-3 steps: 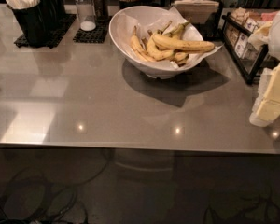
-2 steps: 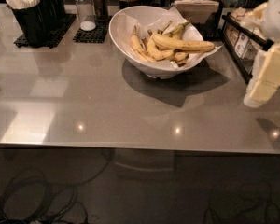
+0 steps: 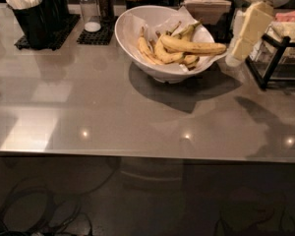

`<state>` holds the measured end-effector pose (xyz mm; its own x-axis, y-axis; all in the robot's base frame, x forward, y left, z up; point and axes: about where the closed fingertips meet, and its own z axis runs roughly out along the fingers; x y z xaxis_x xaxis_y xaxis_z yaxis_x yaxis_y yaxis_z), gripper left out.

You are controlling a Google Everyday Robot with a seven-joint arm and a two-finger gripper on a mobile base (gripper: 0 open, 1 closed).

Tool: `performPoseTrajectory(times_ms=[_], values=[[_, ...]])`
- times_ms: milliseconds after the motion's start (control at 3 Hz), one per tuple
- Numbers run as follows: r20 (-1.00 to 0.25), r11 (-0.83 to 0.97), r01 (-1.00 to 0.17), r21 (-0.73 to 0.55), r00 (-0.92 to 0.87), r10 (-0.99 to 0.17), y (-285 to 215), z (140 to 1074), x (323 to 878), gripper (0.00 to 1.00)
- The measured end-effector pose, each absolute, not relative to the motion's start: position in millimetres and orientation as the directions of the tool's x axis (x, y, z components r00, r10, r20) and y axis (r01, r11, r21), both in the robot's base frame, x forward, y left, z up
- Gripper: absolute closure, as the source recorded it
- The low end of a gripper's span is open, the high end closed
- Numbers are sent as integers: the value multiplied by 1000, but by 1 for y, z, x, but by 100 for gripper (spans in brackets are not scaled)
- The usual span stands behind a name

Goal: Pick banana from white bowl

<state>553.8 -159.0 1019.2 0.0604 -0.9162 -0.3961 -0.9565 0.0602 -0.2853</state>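
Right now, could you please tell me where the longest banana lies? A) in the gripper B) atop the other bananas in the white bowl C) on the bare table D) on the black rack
B: the banana lies across the other bananas inside the white bowl, while the gripper hangs just right of the bowl's rim.

Banana (image 3: 194, 46) atop other bananas (image 3: 162, 55) in white bowl (image 3: 124, 36), rear centre of countertop (image 3: 137, 107); gripper (image 3: 241, 48) just right of bowl; utensil holder (image 3: 32, 18) rear left.

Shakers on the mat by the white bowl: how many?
2, side by side on the black mat: the clear shaker at left, the dark shaker at right. The pincer hangs just right of the white bowl.
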Motion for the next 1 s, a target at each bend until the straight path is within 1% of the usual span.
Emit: performPoseTrajectory(times_ms=[333, 667, 1000], values=[[-423, 81, -931, -356, 84, -902, -159, 1048, 566, 0], [-435, 98, -938, -334, 61, -898, -165, 1030, 582, 0], [-426, 67, -954, -292, 66, -902, -161, 1002, 617, 0]])
